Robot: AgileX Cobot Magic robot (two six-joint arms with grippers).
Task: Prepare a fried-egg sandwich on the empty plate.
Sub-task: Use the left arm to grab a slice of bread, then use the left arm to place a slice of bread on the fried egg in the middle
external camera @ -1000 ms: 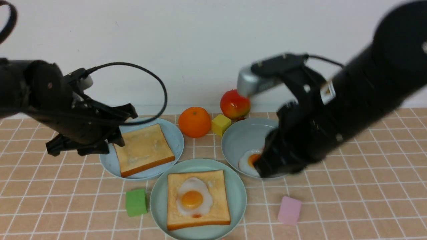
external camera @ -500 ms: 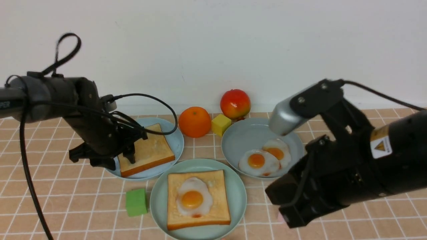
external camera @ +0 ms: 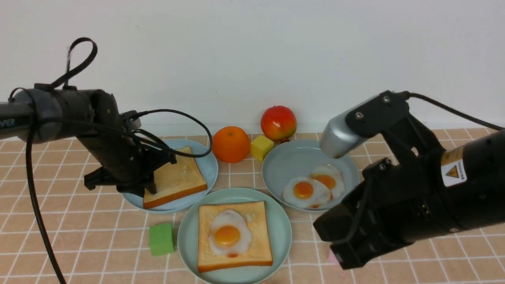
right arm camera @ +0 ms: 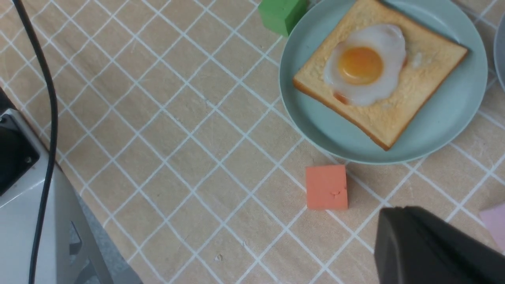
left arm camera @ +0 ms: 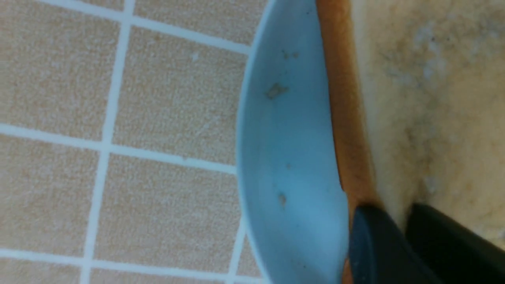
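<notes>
Front view: L fingers (external camera: 146,186) clamp toast (external camera: 179,177) (on blue plate (external camera: 205,163)); R fingers (external camera: 350,252) clenched.

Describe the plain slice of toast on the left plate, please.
The plain toast is a thick square slice, golden on top with pale patches and a darker orange-brown crust; it looks spongy, perhaps a toy. It lies on the sky-blue plate with nothing on it. The left hand pinches its left edge, one finger on top, one at the crust.
</notes>
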